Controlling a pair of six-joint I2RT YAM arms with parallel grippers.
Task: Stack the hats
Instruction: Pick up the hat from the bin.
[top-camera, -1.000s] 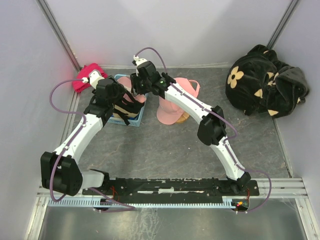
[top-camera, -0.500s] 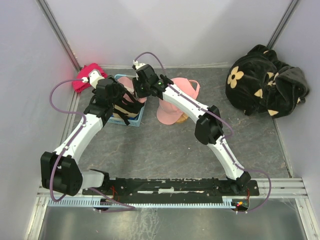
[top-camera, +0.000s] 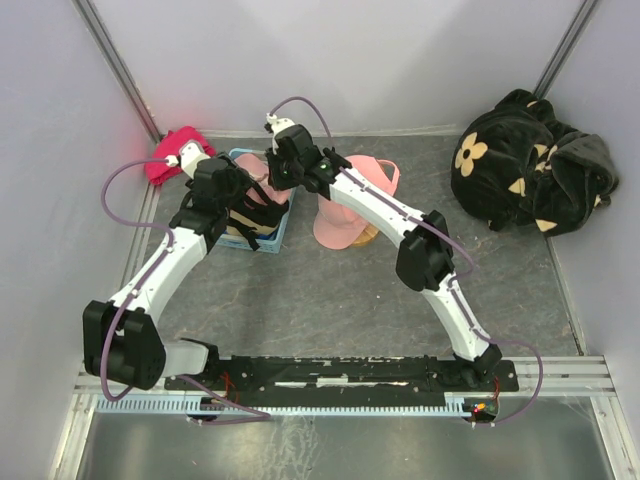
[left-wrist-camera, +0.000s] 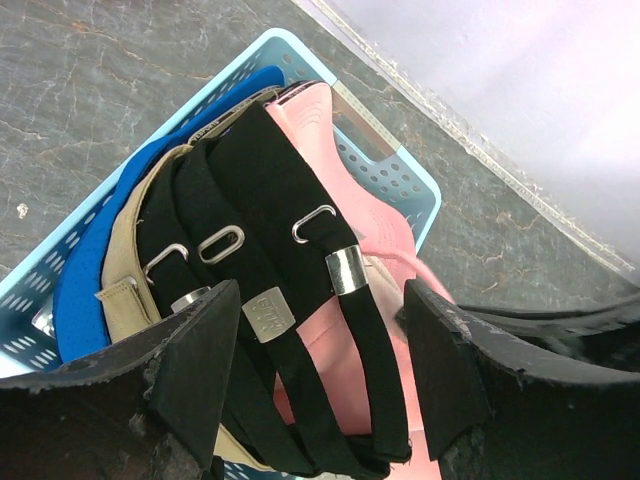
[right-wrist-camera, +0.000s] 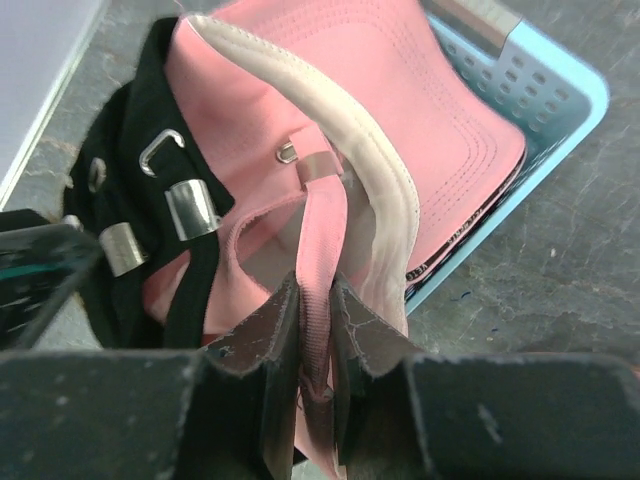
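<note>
Left gripper (left-wrist-camera: 320, 340) hung wide open and empty over the black fabric caps (left-wrist-camera: 260, 190) in the light-blue perforated plastic basket (left-wrist-camera: 392, 178), far left. Just past it, the right gripper (right-wrist-camera: 315, 300) was clamped on the back strap (right-wrist-camera: 318, 225) of the soft pink baseball cap (right-wrist-camera: 400, 100), crown lying straight beyond its fingers.

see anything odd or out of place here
No: one hat sits on a round wooden stand outside the basket where the others are; the right gripper pinches a pink hat by its back strap.
</note>
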